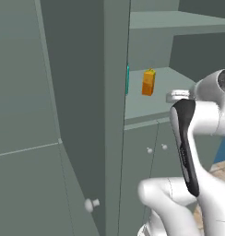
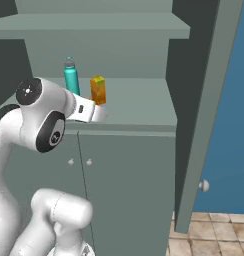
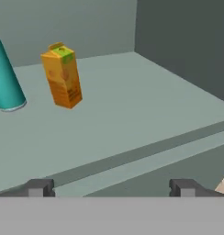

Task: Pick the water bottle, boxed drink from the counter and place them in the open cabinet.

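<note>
The teal water bottle (image 2: 71, 78) and the orange boxed drink (image 2: 98, 90) stand upright side by side on a shelf (image 2: 139, 110) of the open cabinet, bottle to the left. In the hand view the bottle (image 3: 6, 82) and carton (image 3: 63, 75) sit at the upper left, well ahead of my gripper (image 3: 111, 188). Its fingertips (image 3: 38, 187) stand wide apart near the shelf's front edge, open and holding nothing. From the left base view the carton (image 1: 148, 82) shows beside the door edge, with a sliver of the bottle (image 1: 127, 79). The counter is out of view.
The cabinet's swung-out door (image 1: 82, 115) with a round white knob (image 1: 91, 204) fills the left. Another door (image 2: 209, 110) stands at the right, before a blue wall (image 2: 234, 125). Under the shelf are closed doors with small knobs (image 2: 89, 162). An upper shelf (image 2: 94, 22) lies overhead.
</note>
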You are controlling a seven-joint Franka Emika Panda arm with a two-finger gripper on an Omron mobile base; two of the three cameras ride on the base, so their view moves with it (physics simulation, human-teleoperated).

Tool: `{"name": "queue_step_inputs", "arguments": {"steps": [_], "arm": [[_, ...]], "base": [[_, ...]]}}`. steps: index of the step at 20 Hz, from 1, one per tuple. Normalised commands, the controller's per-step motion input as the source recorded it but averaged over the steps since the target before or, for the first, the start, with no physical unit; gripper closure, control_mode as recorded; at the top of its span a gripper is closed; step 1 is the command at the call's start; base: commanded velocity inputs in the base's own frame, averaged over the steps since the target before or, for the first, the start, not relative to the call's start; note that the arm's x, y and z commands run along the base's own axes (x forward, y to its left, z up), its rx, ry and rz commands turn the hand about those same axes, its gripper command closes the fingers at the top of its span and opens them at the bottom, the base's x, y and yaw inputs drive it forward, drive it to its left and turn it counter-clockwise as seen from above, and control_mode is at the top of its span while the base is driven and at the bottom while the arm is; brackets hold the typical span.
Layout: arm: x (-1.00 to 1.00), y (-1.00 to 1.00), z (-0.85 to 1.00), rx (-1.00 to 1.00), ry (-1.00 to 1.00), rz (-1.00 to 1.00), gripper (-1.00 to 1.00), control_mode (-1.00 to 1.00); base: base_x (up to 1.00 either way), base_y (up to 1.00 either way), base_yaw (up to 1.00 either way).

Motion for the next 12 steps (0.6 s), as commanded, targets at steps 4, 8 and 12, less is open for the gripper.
{"name": "queue_step_inputs", "arguments": {"steps": [4, 8, 12], "arm": [[-0.94, -0.02, -0.01, 0.09, 0.02, -0.01, -1.0, -1.0], [-0.94, 0.07, -0.08, 0.16, 0.0, 0.0, -1.0, -1.0], [-0.82, 0.11, -0.09, 0.19, 0.0, 0.0, -1.0, -1.0]], "base": [[0.0, 0.0, 0.0], [0.0, 0.0, 0.0], [0.0, 0.0, 0.0]]}}
